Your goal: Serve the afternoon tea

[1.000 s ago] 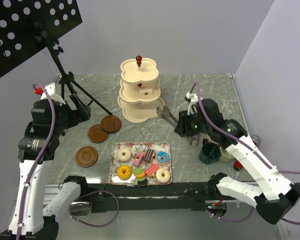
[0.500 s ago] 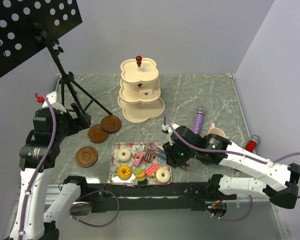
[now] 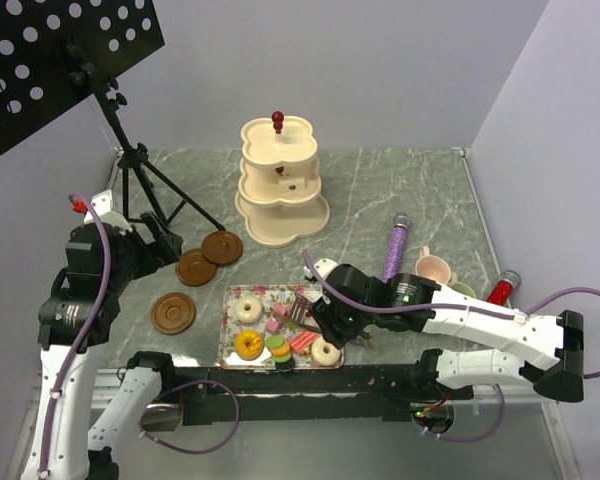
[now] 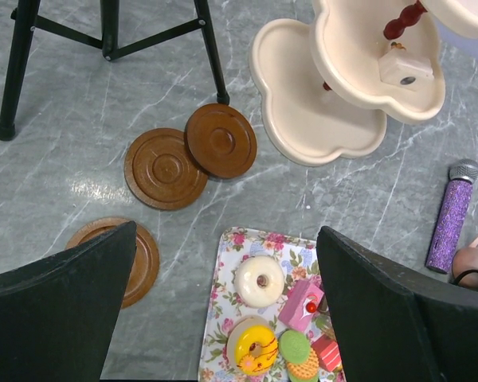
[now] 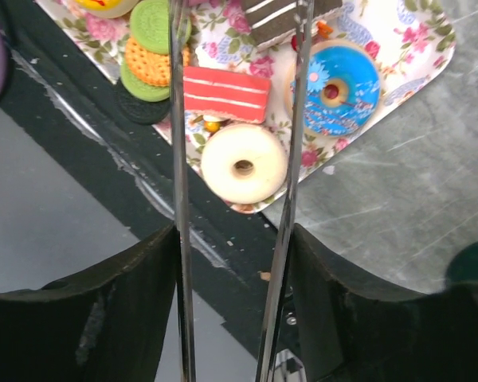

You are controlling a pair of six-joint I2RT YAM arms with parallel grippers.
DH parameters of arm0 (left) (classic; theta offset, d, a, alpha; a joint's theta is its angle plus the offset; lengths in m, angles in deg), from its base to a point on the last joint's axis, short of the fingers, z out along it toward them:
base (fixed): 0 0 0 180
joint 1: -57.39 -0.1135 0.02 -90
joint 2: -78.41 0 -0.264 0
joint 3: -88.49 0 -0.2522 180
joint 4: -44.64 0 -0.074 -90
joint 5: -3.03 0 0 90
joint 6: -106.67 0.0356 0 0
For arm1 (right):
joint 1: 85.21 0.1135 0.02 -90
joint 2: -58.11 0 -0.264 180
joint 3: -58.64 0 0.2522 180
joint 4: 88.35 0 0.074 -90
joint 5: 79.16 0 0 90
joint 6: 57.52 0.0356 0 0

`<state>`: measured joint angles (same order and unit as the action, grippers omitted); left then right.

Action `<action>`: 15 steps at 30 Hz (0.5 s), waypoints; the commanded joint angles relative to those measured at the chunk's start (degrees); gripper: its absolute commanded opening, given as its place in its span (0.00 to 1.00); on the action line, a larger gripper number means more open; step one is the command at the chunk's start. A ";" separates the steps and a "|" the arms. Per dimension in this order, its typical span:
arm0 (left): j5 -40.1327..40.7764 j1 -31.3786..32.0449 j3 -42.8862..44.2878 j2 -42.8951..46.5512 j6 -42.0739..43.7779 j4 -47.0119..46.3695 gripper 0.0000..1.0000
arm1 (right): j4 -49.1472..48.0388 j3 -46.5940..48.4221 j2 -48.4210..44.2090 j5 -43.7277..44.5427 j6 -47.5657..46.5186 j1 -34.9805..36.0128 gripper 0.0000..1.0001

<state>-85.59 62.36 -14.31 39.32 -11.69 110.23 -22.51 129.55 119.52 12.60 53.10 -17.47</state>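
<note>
Risking a scatter on closing the right tool [image 5: 240,32] amid such crowding.
Hovering with held metal tongs parted and empty, straddling the red-striped cake slice [image 5: 225,94] and white doughnut [image 5: 243,165]; possibly pinching both, or shoving the blue doughnut [image 5: 334,87] and macarons [image 5: 153,48] off the floral tray [image 5: 414,44] at the tabletop [image 5: 398,191] edge; with the cream stand [image 3: 280,190] well apart and the left tool [image 4: 227,231] gaping, holding nothing.

Cream three-tier stand [image 3: 280,190] upright; three brown saucers [image 3: 195,267] flat nearby; doughnuts [image 3: 247,308], cake slices [image 5: 225,92], macarons [image 5: 161,24] on floral tray [image 5: 418,44]; pink mug [image 3: 432,268] probably upright.
</note>
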 commanded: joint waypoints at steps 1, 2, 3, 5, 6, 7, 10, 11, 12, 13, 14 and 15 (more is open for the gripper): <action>1.07 0.04 0.46 1.21 -1.43 0.02 0.99 | -2.76 0.51 0.46 1.76 -4.44 0.55 0.63; 1.16 0.12 0.46 1.47 -1.61 0.11 0.99 | -3.03 0.60 0.64 1.58 -5.23 0.55 0.64; 1.42 0.13 0.28 1.56 -1.70 0.20 0.99 | -3.21 0.77 1.08 1.32 -5.68 0.55 0.64; 1.77 0.13 -0.07 2.00 -1.87 0.37 0.99 | -3.82 0.95 1.43 0.44 -6.82 0.55 0.65; 1.86 0.13 -0.16 2.26 -2.05 0.46 0.99 | -4.34 0.95 1.61 0.00 -7.26 0.55 0.65; 2.04 0.13 -0.42 2.44 -2.14 0.46 0.99 | -4.61 0.95 1.61 -0.35 -7.61 0.55 0.66; 2.13 0.04 -1.12 2.79 -2.66 0.37 0.99 | -4.79 1.13 2.22 -0.88 -8.58 0.55 0.66; 2.13 0.04 -1.21 2.79 -2.84 0.20 0.99 | -4.88 1.13 2.23 -0.97 -9.02 0.55 0.66; 2.13 0.12 -1.30 2.79 -2.93 0.11 0.99 | -4.96 1.04 2.49 -0.88 -9.63 0.63 0.66; 2.13 0.13 -1.48 2.71 -3.10 -0.06 0.99 | -4.96 1.13 2.66 -0.79 -10.07 0.63 0.66; 2.04 0.04 -1.39 2.62 -3.11 -0.33 0.99 | -4.96 1.21 3.10 -0.71 -10.42 0.63 0.66; 2.04 0.04 -1.30 2.36 -3.19 -0.50 0.99 | -4.96 1.39 3.54 -0.97 -10.86 0.63 0.66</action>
<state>-84.10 62.36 -15.69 41.61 -13.48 110.58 -25.29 129.53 121.84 11.83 45.02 -17.47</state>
